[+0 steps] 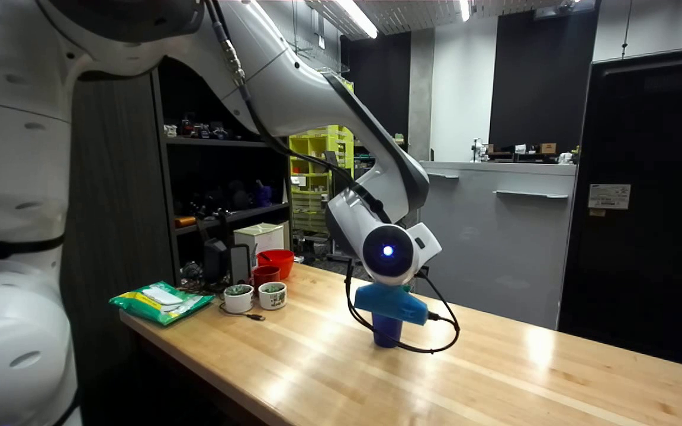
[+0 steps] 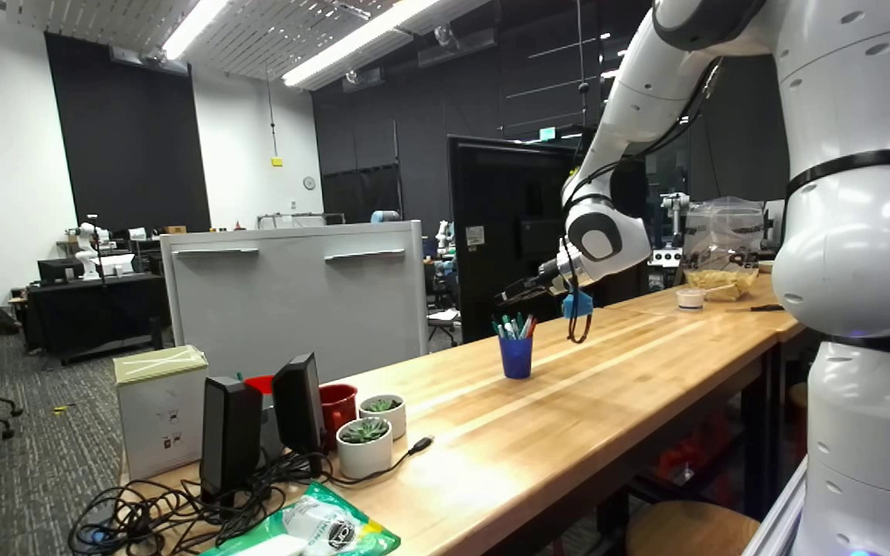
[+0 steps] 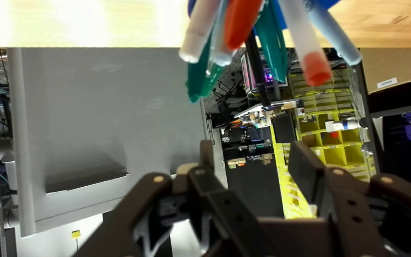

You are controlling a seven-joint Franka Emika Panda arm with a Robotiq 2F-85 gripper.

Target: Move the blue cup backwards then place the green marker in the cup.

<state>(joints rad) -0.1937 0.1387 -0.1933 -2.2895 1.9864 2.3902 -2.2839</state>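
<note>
The blue cup (image 2: 517, 358) stands upright on the wooden table with several pens and markers poking out of its rim. In an exterior view the cup (image 1: 386, 332) is partly covered by the wrist's blue part. Markers with green caps (image 3: 272, 41) rise from the cup in the wrist view, among white and orange ones; I cannot tell which is the green marker. My gripper (image 2: 501, 296) hovers just above the pen tops, slanting slightly downward. Seen from the wrist, the gripper (image 3: 253, 160) is open, its fingers apart with only background between them.
At one end of the table (image 2: 568, 409) are two potted succulents (image 2: 365, 448), a red mug (image 2: 337, 409), black speakers (image 2: 229, 432), tangled cables and a green bag (image 1: 163, 302). A clear lidded tub (image 2: 690, 299) sits toward the opposite end. A cable loop (image 1: 436, 350) hangs from the wrist near the cup.
</note>
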